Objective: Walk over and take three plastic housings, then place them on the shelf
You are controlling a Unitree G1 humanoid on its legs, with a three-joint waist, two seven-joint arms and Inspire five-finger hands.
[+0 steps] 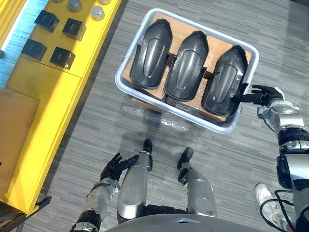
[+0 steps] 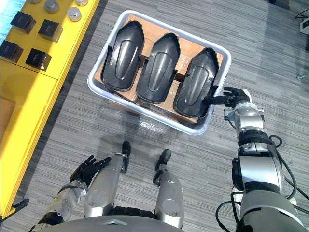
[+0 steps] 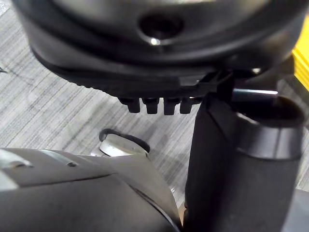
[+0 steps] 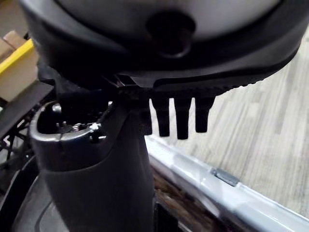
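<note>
Up at 12 o'clock on the grey striped floor, a white plastic tub is sitting with a flat brown cardboard sheet inside it. Three dark grey plastic housings, long and rounded like shells, are lying side by side on that sheet: the left housing, the middle housing and the right housing. All three are resting in the tub, and none of them is sitting on the shelf.

Over at 3 o'clock, the right hand is hanging just beside the tub's right wall. Its fingers are pointing straight out toward 9 o'clock, spread and not curling round anything. They are reaching over the white rim to the edge of the right housing, but it is hard to tell if they are touching it. From the right wrist, the straight fingers are showing above the tub's white rim.

Down at 7 o'clock, the left hand is hanging low with its fingers loose and apart, holding nothing.

Along 9 to 11 o'clock, a long yellow shelf is standing well apart from the tub. Small black square boxes and grey round caps are sitting on it, and a brown cardboard box is lying at its 9 o'clock end
</note>
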